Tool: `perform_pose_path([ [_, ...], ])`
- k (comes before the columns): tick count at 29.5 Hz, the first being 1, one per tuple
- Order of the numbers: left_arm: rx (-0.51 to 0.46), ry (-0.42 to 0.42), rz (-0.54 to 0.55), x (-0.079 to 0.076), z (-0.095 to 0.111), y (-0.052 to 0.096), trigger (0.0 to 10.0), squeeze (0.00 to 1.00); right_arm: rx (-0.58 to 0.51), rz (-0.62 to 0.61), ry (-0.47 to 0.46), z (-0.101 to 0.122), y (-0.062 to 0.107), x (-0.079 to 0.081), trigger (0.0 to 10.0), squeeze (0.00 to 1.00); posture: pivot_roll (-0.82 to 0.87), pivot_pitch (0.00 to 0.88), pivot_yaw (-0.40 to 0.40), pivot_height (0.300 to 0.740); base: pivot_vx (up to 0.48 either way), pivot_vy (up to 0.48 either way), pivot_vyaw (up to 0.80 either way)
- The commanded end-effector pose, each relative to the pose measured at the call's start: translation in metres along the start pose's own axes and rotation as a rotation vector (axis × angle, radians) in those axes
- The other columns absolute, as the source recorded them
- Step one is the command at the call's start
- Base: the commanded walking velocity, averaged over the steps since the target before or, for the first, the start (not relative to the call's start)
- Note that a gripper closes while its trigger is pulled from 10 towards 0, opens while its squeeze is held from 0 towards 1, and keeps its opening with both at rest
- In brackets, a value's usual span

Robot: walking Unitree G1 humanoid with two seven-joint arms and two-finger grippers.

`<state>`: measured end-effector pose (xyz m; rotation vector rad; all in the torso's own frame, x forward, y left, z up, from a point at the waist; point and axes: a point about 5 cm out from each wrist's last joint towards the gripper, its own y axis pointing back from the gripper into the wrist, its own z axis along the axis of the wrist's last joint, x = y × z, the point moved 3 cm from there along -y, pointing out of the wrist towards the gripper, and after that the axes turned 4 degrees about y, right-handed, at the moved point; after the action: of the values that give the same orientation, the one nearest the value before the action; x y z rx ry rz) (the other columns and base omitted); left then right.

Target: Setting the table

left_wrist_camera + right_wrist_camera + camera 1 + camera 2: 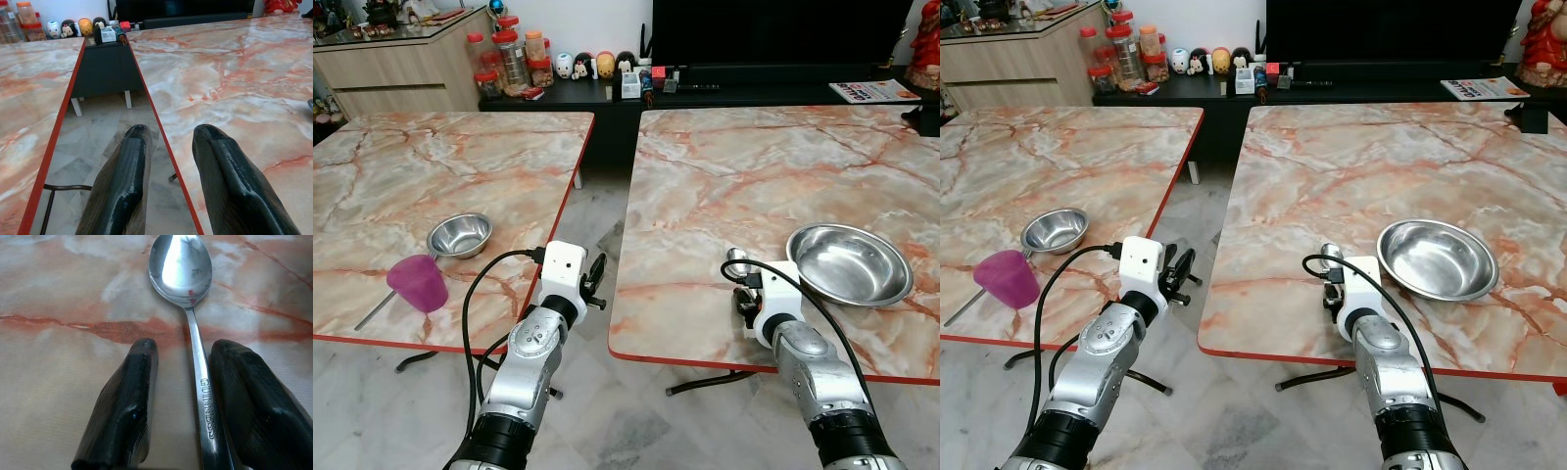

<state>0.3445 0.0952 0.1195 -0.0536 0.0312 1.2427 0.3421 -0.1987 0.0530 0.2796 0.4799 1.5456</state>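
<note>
Presently: spoon (188, 293) flat on right table (724, 176) beside large bowl (850, 262), handle running lengthwise between parted fingers of right hand (181, 401), bowl end pointing ahead; left hand (171, 181) open, idle.

Quick tally, stuff being counted as seen:
- marble tables: two, left table (460, 157) and right table (754, 166)
- steel bowls: two, small bowl (460, 235), big bowl (849, 264)
- purple cup (418, 283): one
- spoon (182, 269): one
- red-lidded jars (514, 59): several being seen, exact number unclear
</note>
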Motion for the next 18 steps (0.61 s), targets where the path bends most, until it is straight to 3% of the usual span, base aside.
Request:
perform_pose_path([
  [1, -0.01, 0.011, 0.001, 0.0012, 0.0043, -0.0005, 10.0, 0.0, 0.008, -0.02, -0.006, 0.0012, -0.0013, -0.0035, 10.0, 0.0, -0.07, 0.0, 0.057, 0.74, 0.0, 0.0, 0.0],
  [5, -0.009, 0.012, 0.0, 0.0011, 0.004, -0.0006, 10.0, 0.0, 0.027, -0.035, -0.008, -0.002, -0.0017, -0.0059, 10.0, 0.0, -0.06, 0.0, 0.054, 0.74, 0.0, 0.0, 0.0],
  [6, -0.008, 0.012, 0.001, 0.0013, 0.004, -0.0007, 10.0, 0.0, 0.035, -0.041, -0.008, -0.0035, -0.0019, -0.0068, 8.9, 0.0, -0.06, 0.0, 0.053, 0.74, 0.0, 0.0, 0.0],
  [7, -0.008, 0.013, 0.001, 0.0014, 0.0039, -0.0007, 10.0, 0.0, 0.038, -0.041, -0.008, -0.004, -0.002, -0.007, 8.9, 0.0, -0.06, 0.0, 0.053, 0.74, 0.0, 0.0, 0.0],
  [8, -0.008, 0.013, 0.002, 0.0016, 0.0041, -0.0007, 10.0, 0.0, 0.04, -0.038, -0.009, -0.0044, -0.0021, -0.0066, 0.0, 0.0, -0.06, 0.0, 0.053, 0.74, 0.0, 0.0, 0.0],
  [18, -0.007, 0.025, 0.002, 0.0013, 0.0035, -0.0007, 10.0, 0.0, 0.058, -0.012, -0.001, -0.0079, -0.0025, -0.0006, 0.0, 0.0, -0.06, 0.0, 0.049, 0.74, 0.0, 0.0, 0.0],
])
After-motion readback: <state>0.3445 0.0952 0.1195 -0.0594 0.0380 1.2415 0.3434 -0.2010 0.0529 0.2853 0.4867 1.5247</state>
